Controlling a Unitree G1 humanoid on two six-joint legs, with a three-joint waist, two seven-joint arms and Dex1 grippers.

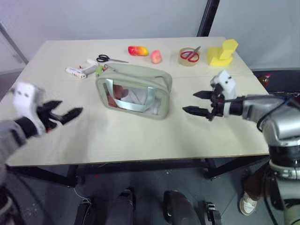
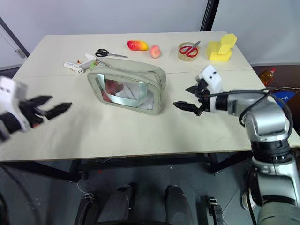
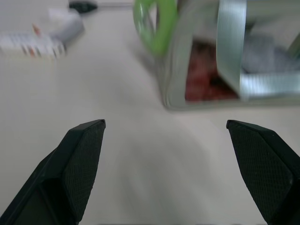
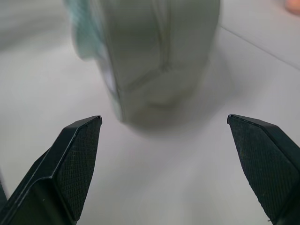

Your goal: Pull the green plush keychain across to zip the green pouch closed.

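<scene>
Head views: we see the left gripper held above the table at its left side, pointing toward the green pouch, with its two black fingers spread apart and nothing between them. The right gripper is extended from the right and aimed at the pouch's right end, its fingers likewise spread and empty. The pouch is a boxy soft case of pale sage fabric with a clear front window and two light straps, standing near the table's centre. The green plush keychain, a small fuzzy lime ring, sits at the pouch's far-left top corner. Beyond it lie black-handled scissors, a tape roll carrying red scissors, and a yellow block.

Left wrist view: we see two textured black fingertips wide apart over the bare tabletop, with the keychain hanging at the pouch's corner ahead.

Right wrist view: the fingertips stand wide apart, facing the pouch's rounded fabric end.
</scene>
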